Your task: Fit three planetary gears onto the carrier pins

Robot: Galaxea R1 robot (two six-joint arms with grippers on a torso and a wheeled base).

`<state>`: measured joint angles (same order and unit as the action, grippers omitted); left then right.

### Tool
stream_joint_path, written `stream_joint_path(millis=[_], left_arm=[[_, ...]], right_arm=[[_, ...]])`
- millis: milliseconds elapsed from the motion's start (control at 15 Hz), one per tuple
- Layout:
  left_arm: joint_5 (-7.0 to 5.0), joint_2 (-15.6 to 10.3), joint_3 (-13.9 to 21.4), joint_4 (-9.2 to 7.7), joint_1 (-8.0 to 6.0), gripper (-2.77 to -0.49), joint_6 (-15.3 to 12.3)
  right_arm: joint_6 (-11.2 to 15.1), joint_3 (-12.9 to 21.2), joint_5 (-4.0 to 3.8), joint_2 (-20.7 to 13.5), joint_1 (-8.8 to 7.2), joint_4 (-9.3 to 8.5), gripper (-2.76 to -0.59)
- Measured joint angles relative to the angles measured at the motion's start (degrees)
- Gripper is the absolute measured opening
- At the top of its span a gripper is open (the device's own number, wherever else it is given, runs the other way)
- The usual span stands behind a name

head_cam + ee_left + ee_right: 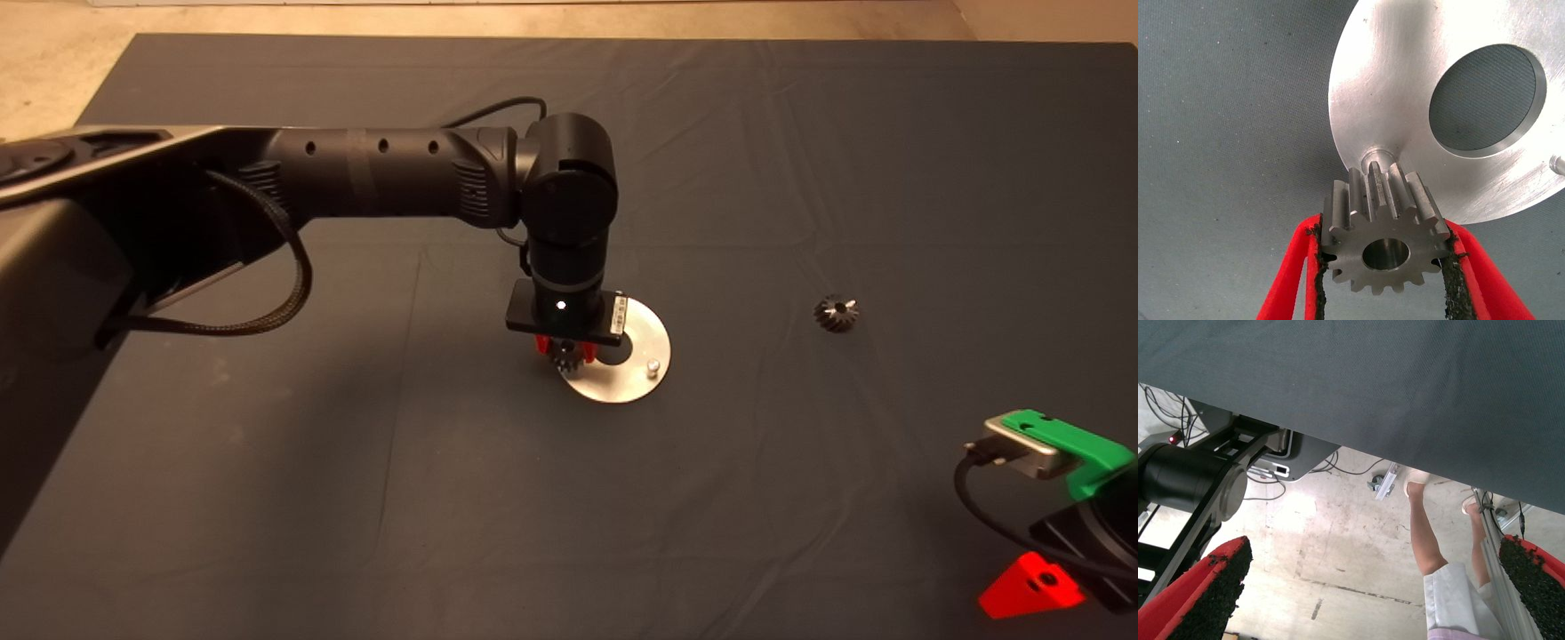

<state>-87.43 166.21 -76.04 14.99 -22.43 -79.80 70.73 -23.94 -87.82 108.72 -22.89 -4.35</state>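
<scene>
I have the left gripper (pixel 1386 267) clamped on one planetary gear (pixel 1383 235) by its toothed rim, poised over the left edge of the carrier disc (pixel 1405 113), just above one carrier pin (pixel 1373 160). So I judge this the seating step. The gear's bore axis looks roughly parallel to the upright pin; next I'd need to centre the hole over the pin and lower. Another pin (pixel 653 364) stands bare. A second gear (pixel 836 313) lies well apart on the worktop. The right gripper (pixel 1036 582) waits open at the lower right.
</scene>
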Motion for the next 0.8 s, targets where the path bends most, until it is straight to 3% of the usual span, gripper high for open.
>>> stream_joint_path(millis=[800], left_arm=[[0.06,0.3,-2.0,-1.49,-0.30,-2.40,1.5]], right_arm=[[0.0,0.0,0.01,0.0,0.00,0.00,-0.61]])
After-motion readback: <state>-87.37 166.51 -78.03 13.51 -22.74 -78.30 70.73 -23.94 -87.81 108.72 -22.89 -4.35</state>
